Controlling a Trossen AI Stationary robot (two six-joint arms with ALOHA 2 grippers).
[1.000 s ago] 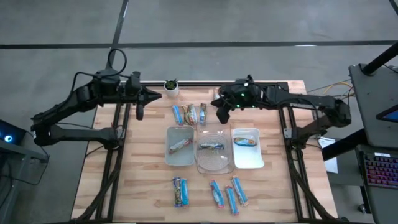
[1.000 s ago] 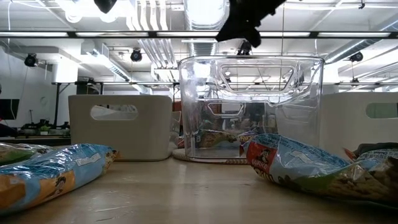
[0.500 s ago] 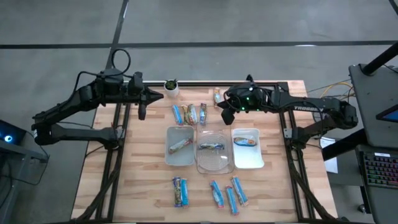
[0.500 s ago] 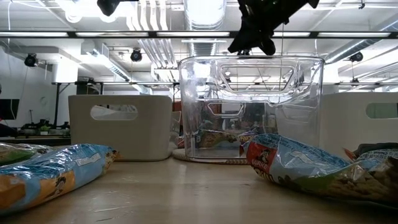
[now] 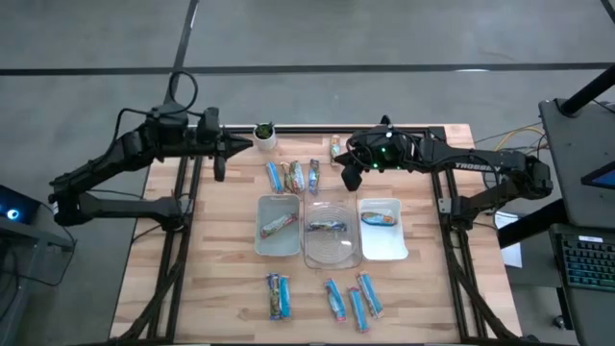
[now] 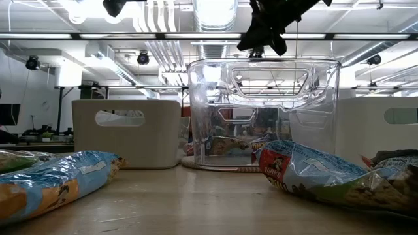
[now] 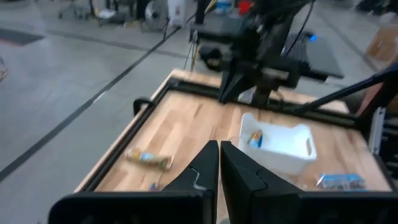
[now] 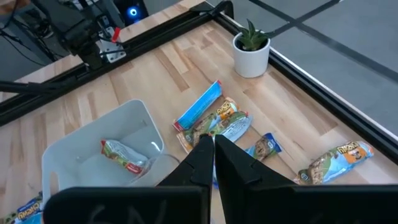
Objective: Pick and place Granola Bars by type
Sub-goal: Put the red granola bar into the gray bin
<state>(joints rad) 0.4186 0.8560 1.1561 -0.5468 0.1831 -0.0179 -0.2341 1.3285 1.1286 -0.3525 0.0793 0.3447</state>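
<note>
Three trays in a row: a pale one, a clear one, a white one, one bar in each. Five loose bars behind them, five more in front. One potted plant.

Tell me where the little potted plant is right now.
In the high view, the potted plant stands at the table's far edge, left of center, just off the left gripper and up-left of the far cluster of granola bars.
</note>
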